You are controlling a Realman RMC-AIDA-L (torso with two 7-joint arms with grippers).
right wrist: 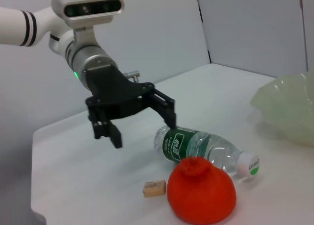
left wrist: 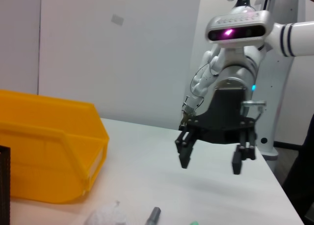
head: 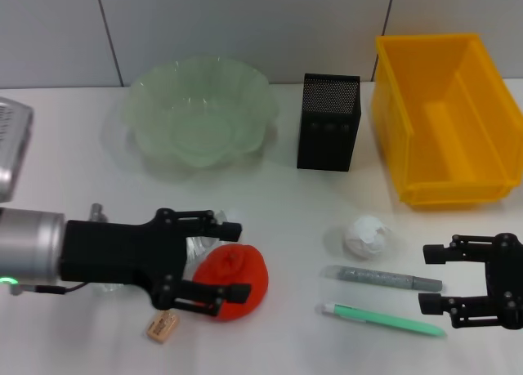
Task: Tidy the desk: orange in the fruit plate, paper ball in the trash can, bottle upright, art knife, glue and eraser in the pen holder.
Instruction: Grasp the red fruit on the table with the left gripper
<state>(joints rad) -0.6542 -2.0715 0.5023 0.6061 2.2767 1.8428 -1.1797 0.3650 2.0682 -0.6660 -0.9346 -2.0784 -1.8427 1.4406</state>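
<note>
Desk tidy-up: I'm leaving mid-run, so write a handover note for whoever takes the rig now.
Left gripper: open, above the lying bottle, beside the orange.
Right gripper: open, empty, near the green art knife and grey glue stick.
Paper ball and eraser lie on the desk.
Fruit plate, pen holder, yellow bin: nothing seen inside.
Done: nothing. Left: everything.

White desk under everything, grey tiled wall at far edge. Silvery device at far left, cut off by frame.
</note>
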